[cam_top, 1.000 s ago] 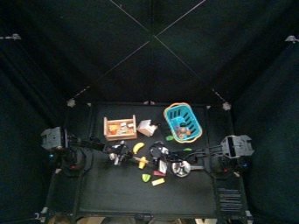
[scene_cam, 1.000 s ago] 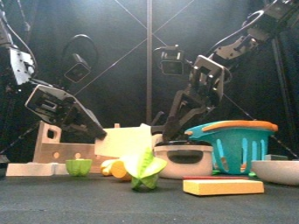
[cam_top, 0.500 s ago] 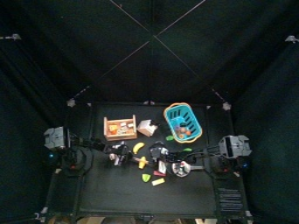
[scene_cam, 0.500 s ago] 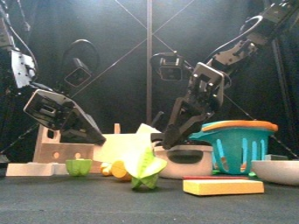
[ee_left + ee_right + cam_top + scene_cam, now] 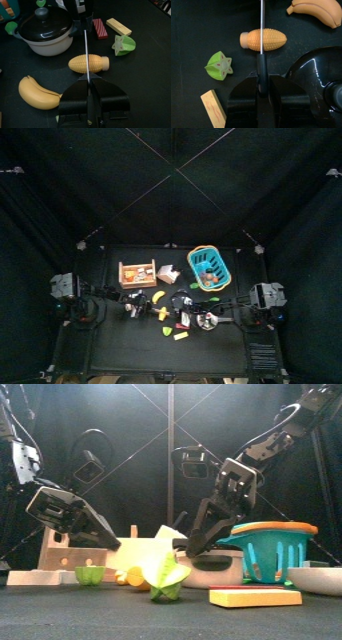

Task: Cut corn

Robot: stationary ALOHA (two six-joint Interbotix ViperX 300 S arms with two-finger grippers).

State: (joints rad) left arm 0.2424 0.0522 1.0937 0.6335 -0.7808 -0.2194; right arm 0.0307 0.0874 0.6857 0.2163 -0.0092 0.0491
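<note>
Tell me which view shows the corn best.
The right wrist view: the corn lies whole and unobstructed except for a thin blade line. The left wrist view shows it similarly. In the top view it's tiny; the front view hides most of it.

Black table [image 5: 114, 353] with toy food and containers.
On it we see a corn cob [image 5: 89, 63], banana [image 5: 38, 93], green star fruit [image 5: 218, 66], lidded pot [image 5: 47, 31], yellow block [image 5: 255, 597], wooden crate [image 5: 136, 274] and teal basket [image 5: 210, 267].
</note>
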